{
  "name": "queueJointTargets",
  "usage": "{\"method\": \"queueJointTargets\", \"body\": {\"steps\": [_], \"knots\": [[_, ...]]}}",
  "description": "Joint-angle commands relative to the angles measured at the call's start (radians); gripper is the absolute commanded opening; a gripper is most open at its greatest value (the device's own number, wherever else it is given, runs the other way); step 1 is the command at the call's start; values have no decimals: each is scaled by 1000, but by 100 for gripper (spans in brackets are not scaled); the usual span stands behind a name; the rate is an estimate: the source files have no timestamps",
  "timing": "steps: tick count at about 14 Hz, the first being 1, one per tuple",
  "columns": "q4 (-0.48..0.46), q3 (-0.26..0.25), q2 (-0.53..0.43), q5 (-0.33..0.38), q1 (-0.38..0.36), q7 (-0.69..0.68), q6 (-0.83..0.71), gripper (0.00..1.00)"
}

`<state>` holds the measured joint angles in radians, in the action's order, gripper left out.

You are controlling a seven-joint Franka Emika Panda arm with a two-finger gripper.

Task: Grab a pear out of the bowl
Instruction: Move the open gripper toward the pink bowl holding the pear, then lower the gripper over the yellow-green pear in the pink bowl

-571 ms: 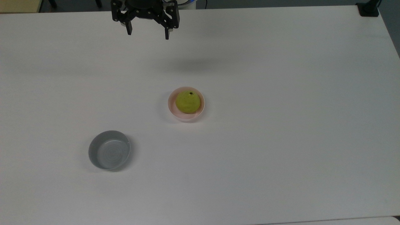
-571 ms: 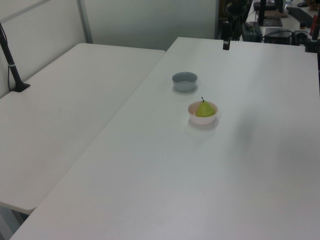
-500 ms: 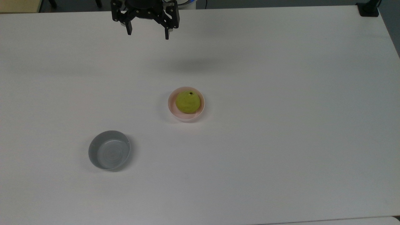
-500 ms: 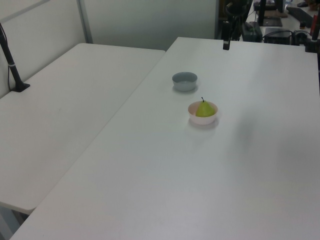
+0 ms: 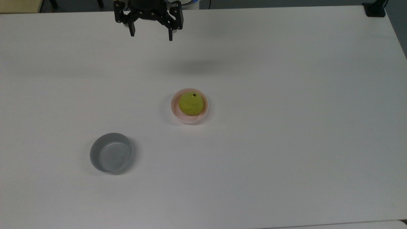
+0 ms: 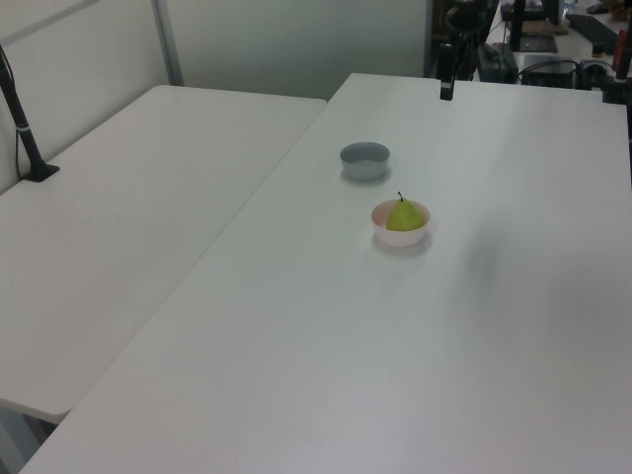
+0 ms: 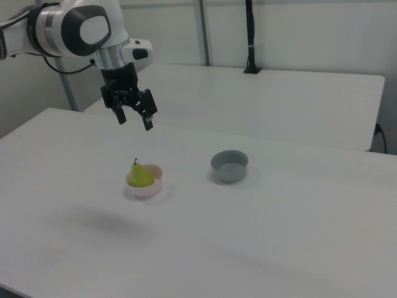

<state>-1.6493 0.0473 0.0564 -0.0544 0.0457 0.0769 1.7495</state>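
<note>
Pear (image 5: 191, 104) base hidden inside pink bowl (image 5: 174, 109)

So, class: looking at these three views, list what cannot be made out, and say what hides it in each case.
- Underside of the yellow-green pear: hidden by the pale pink bowl's wall, left and right views; by the pear itself, top view.
- Top of the black two-finger gripper and the arm above it: cut off by the top view's upper edge.
- Pink bowl's inner floor: covered by the pear, top view.

light: even, dim-cool | shadows: soft blur on surface (image 5: 286, 143) below hand (image 5: 150, 34) | glare: none
</note>
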Motion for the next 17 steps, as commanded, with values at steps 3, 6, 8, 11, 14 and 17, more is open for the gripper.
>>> {"method": "queueJointTargets", "body": {"steps": [3,6,8,11,14,17], "knots": [[-27,11,10,25,-15,-51,30,100],[-56,54,54,25,-14,-86,110,100],[-66,77,101,25,-15,-85,148,100],[-86,97,166,24,-36,-83,237,100],[-84,97,227,15,-58,-80,275,100],[-84,97,270,7,-70,-80,323,100]]}}
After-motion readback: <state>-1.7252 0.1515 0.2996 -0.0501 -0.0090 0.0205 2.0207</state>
